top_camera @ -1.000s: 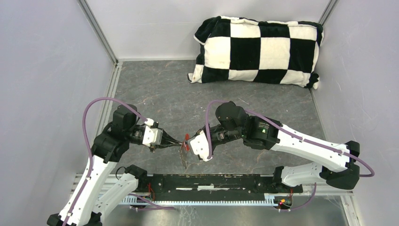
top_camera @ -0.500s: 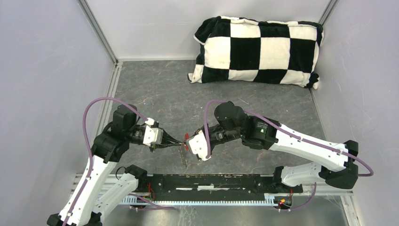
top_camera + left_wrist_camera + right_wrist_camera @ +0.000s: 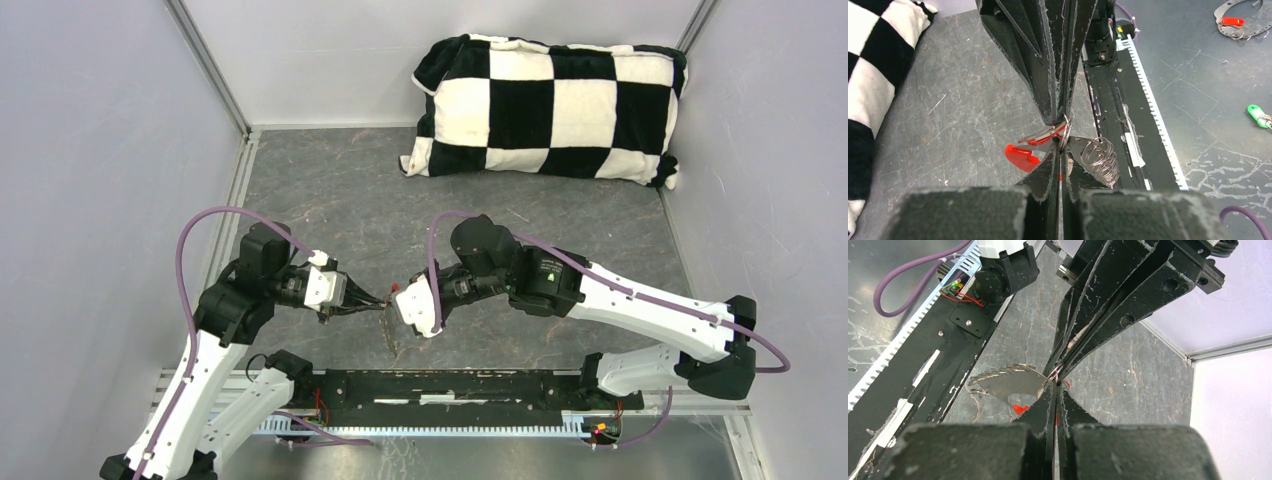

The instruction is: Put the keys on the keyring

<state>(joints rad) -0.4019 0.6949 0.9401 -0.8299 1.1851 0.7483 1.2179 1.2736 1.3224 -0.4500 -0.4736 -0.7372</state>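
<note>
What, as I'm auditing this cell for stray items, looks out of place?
The checkered pillow at the table's far right corner serves no evident purpose. Past the near rail, a red-tagged ring bundle and a green tag lie loose.

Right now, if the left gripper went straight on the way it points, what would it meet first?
The right gripper, tip to tip with it; only a red-tagged metal plate with thin silver rings lies between, though depth is unclear.

We see the right end effector (image 3: 393,306) and its arm (image 3: 560,285) shift slightly left, closer to the left end effector (image 3: 383,303).
</note>
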